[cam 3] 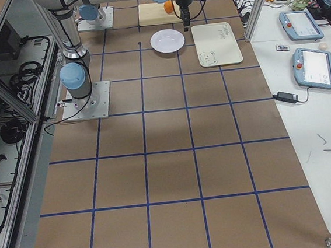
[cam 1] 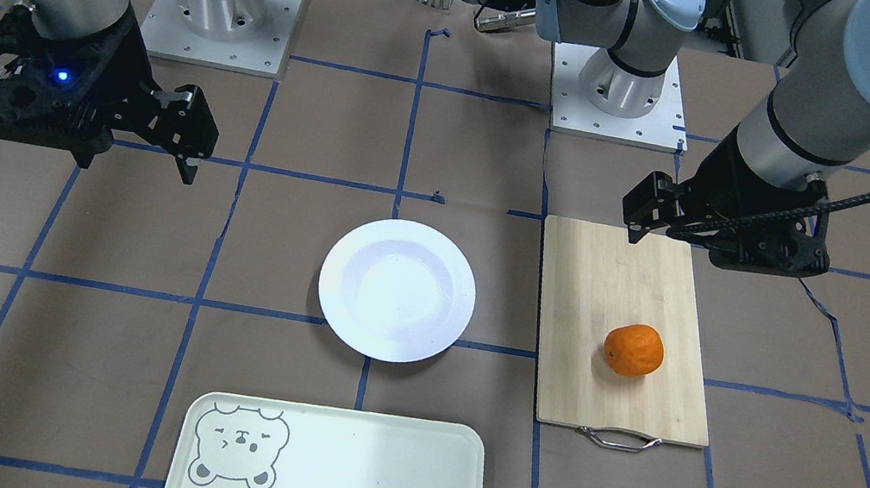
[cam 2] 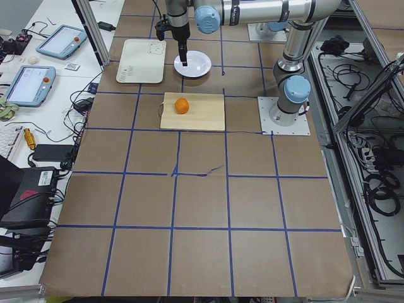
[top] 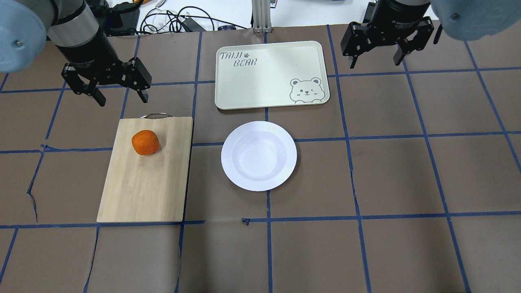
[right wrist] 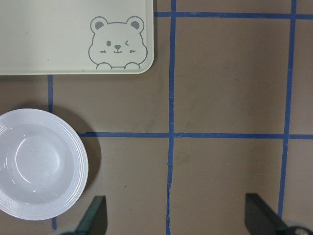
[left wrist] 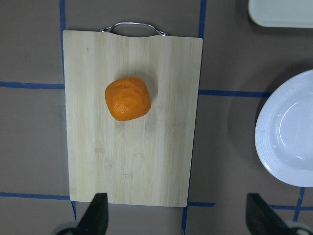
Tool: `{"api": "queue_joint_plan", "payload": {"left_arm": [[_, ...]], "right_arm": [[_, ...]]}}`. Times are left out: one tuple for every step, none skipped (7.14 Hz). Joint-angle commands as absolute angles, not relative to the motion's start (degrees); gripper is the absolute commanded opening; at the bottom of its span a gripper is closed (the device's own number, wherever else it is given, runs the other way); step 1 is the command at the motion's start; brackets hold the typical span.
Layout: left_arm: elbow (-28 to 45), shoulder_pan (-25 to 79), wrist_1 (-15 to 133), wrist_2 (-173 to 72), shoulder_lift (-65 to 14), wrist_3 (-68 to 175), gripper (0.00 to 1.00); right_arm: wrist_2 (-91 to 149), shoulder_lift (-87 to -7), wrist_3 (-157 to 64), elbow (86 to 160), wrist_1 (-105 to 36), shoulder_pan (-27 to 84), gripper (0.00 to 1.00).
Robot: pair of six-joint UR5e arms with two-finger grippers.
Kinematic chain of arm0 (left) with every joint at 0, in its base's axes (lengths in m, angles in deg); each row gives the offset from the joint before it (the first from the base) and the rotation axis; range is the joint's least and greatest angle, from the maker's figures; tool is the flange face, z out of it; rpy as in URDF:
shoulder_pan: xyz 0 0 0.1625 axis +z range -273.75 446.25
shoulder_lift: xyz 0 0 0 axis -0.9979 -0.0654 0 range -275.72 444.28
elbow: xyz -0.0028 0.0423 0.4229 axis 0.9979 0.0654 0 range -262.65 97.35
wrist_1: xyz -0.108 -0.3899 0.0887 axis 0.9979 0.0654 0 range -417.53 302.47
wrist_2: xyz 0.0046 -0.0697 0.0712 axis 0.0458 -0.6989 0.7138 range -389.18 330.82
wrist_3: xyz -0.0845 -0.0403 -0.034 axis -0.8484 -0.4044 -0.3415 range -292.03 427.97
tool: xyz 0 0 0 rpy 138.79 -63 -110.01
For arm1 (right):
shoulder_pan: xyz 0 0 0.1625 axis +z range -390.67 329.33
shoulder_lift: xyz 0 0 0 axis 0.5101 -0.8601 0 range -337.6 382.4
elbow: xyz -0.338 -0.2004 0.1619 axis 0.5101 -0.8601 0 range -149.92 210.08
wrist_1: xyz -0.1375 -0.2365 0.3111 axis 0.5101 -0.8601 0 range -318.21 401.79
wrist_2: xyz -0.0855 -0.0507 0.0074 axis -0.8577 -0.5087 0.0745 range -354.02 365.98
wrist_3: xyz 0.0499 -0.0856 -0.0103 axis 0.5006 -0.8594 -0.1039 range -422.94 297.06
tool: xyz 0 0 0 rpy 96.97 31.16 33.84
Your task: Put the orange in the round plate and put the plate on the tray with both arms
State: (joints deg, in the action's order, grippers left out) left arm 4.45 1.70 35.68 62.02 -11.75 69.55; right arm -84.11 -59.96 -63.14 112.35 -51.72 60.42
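Note:
The orange lies on a bamboo cutting board, toward its handle end; the left wrist view shows the orange from straight above. The white round plate sits empty at the table's middle. Beyond it lies the pale tray with a bear face, also empty. My left gripper hangs open above the board, apart from the orange. High up, my right gripper stands open to the right of the plate. In the wrist views both sets of fingertips are spread wide with nothing between them.
Brown paper with blue tape lines covers the table. The cutting board's metal handle points away from the robot. Cables and devices lie beyond the table's far edge. Both arm bases stand at the robot side.

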Motion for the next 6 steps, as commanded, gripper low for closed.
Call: {"api": "queue_joint_plan", "payload": {"left_arm": [[5.8, 2.5, 34.2, 62.3, -12.2, 69.6, 1.0], [6.5, 4.6, 26.7, 64.0, -13.7, 69.6, 1.0], [8.7, 5.8, 24.5, 64.2, -14.3, 70.2, 1.0], [10.8, 6.0, 24.5, 64.2, -15.6, 70.2, 1.0], [13.6, 6.5, 22.1, 64.1, -16.0, 69.1, 1.0], [15.5, 7.0, 18.5, 64.0, -17.5, 69.6, 1.0]], "right_arm": [[-84.2, -60.0, -63.2, 112.3, -51.7, 60.4, 1.0], [-84.1, -60.0, -63.2, 112.3, -51.7, 60.4, 1.0], [-84.1, -60.0, -63.2, 112.3, -51.7, 60.4, 1.0], [-84.0, -60.0, -63.2, 112.3, -51.7, 60.4, 1.0], [-84.0, -60.0, -63.2, 112.3, -51.7, 60.4, 1.0], [-84.0, -59.8, -63.2, 112.3, -51.8, 60.3, 1.0]]}}
